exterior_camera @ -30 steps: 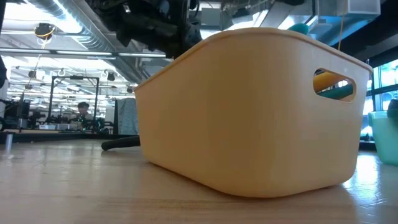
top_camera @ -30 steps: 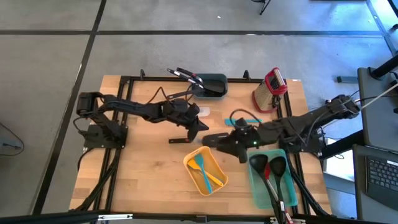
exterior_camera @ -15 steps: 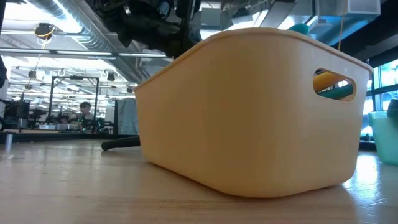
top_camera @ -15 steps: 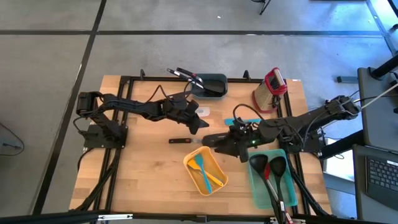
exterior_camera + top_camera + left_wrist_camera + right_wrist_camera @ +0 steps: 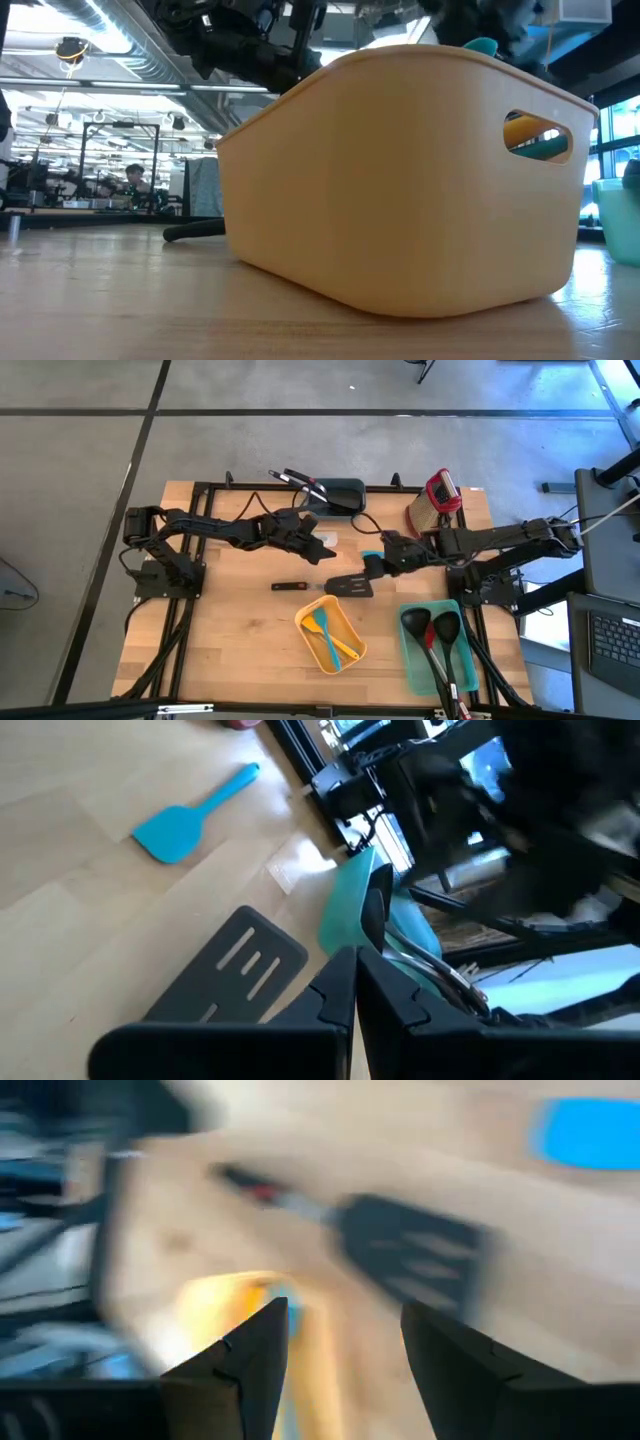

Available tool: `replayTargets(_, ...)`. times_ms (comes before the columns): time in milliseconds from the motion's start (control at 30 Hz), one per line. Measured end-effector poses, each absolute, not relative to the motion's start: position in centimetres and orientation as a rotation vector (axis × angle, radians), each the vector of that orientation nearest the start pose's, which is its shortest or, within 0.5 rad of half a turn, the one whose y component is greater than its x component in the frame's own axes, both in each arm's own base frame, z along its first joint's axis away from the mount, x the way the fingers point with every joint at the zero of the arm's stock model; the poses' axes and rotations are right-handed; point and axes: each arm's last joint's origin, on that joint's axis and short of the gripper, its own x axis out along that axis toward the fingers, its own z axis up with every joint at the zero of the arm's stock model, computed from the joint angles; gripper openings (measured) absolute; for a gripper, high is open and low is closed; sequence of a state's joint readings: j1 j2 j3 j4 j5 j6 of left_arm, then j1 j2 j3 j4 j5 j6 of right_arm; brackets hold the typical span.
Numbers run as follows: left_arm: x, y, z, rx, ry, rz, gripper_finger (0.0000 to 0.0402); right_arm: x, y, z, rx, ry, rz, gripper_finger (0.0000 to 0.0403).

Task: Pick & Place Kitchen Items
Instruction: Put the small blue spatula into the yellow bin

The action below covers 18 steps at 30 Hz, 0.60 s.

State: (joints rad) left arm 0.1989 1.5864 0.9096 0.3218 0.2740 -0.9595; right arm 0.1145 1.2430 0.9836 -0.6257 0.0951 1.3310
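Just below my right gripper [image 5: 375, 563], whose fingers stand apart and empty, the black turner [image 5: 340, 585] lies flat on the table [image 5: 230, 630]; my left gripper [image 5: 328, 555], pinched closed, holds nothing.

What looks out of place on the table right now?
The black slotted turner lies loose on the bare wood beside the yellow bin, in no bin. A teal spatula also lies loose near it. The right gripper hangs open above the turner, holding nothing.
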Motion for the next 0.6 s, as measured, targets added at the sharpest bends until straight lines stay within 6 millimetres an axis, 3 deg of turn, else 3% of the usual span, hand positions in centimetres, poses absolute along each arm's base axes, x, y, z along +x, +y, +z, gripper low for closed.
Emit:
replayTargets(267,33.8,5.3,22.8,-1.011,0.370,0.069,0.0003,20.7,-0.8,25.7,1.067,1.087,-0.899,0.0197)
replayTargets(500,33.9,4.7,22.7,-0.987,0.381,0.050,0.0004,20.3,-3.9,26.0,1.090,0.997,-0.982,0.0196)
replayTargets(600,33.9,4.5,22.7,-0.986,0.383,0.047,0.0002,19.3,-4.9,24.8,1.107,1.044,-1.065,0.0193)
